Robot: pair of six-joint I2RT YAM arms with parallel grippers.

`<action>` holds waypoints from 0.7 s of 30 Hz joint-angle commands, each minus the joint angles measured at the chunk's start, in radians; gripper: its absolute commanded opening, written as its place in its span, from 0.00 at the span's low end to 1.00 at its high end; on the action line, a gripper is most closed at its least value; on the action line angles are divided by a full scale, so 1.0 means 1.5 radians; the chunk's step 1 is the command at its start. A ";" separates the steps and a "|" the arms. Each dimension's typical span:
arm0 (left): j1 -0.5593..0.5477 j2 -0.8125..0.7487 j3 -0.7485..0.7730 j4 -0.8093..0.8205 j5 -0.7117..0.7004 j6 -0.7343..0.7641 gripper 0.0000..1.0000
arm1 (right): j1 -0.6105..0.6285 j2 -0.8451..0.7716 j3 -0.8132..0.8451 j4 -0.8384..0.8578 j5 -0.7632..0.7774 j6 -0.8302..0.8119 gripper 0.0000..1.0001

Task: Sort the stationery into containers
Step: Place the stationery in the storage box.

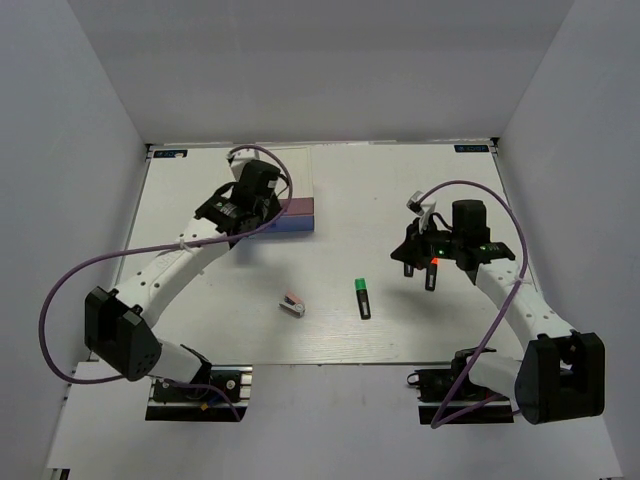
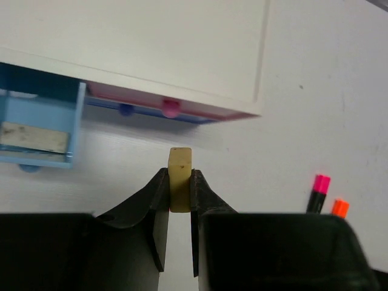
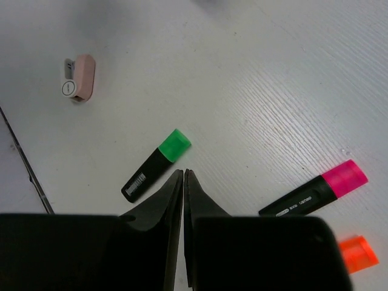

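White worktop (image 1: 400, 200). We note left fingers (image 2: 151, 203) pinching the tan block (image 2: 180, 176) upright; the open light-blue drawer (image 2: 77, 124) lies ahead-left, near. Right fingers (image 3: 174, 200) pressed together, empty, above the green-capped highlighter (image 3: 156, 165).

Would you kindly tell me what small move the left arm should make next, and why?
I would probably shift the left gripper sideways, leftward in its wrist view, until the tan block it grips hangs over the open light blue drawer. The block sits in front of the white-topped box, beside that drawer, which already holds a similar beige block.
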 commanded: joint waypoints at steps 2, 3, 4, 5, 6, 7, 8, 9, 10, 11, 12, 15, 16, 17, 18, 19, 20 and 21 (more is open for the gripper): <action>0.064 -0.039 -0.007 -0.052 -0.015 -0.037 0.03 | 0.009 -0.015 0.000 0.017 -0.012 -0.012 0.10; 0.087 -0.039 -0.014 -0.052 -0.015 -0.037 0.03 | 0.009 -0.014 -0.004 0.016 -0.012 -0.010 0.10; 0.099 -0.039 -0.014 -0.052 -0.015 -0.037 0.03 | 0.011 -0.016 -0.006 0.018 -0.010 -0.010 0.10; 0.109 -0.039 -0.014 -0.052 -0.015 -0.037 0.03 | 0.012 -0.016 -0.007 0.023 -0.009 -0.007 0.12; 0.118 -0.039 -0.014 -0.058 -0.009 -0.037 0.03 | 0.013 -0.017 -0.008 0.022 -0.009 -0.006 0.12; 0.132 -0.039 -0.014 -0.059 -0.009 -0.037 0.03 | 0.014 -0.018 -0.009 0.022 -0.007 -0.005 0.13; 0.132 -0.039 -0.008 -0.067 -0.009 -0.037 0.03 | 0.015 -0.019 -0.009 0.025 -0.004 -0.005 0.14; 0.144 -0.039 -0.008 -0.067 -0.009 -0.031 0.03 | 0.014 -0.019 -0.008 0.023 -0.001 -0.004 0.15; 0.150 -0.039 -0.014 -0.067 -0.009 -0.031 0.03 | 0.017 -0.019 -0.010 0.025 0.003 -0.005 0.18; 0.159 -0.039 -0.021 -0.067 -0.009 -0.031 0.03 | 0.015 -0.020 -0.011 0.026 0.005 -0.005 0.20; 0.159 -0.039 -0.021 -0.067 -0.015 -0.023 0.03 | 0.015 -0.019 -0.012 0.024 0.005 -0.005 0.22; 0.175 -0.039 -0.034 -0.061 -0.015 -0.017 0.07 | 0.017 -0.018 -0.013 0.026 0.006 -0.003 0.29; 0.181 -0.039 -0.034 -0.061 -0.015 -0.009 0.11 | 0.015 -0.017 -0.013 0.026 0.007 -0.004 0.31; 0.182 -0.039 -0.034 -0.061 -0.009 -0.009 0.16 | 0.016 -0.017 -0.012 0.026 0.008 -0.004 0.33; 0.182 -0.033 -0.034 -0.061 -0.009 -0.009 0.20 | 0.015 -0.016 -0.010 0.028 0.009 -0.003 0.33; 0.182 -0.033 -0.041 -0.054 -0.009 -0.009 0.24 | 0.014 -0.015 -0.009 0.027 0.012 -0.004 0.34; 0.189 -0.033 -0.042 -0.054 -0.009 -0.009 0.33 | 0.017 -0.015 -0.008 0.026 0.013 -0.004 0.36; 0.189 -0.033 -0.042 -0.054 -0.009 -0.009 0.37 | 0.015 -0.014 -0.007 0.026 0.013 -0.005 0.36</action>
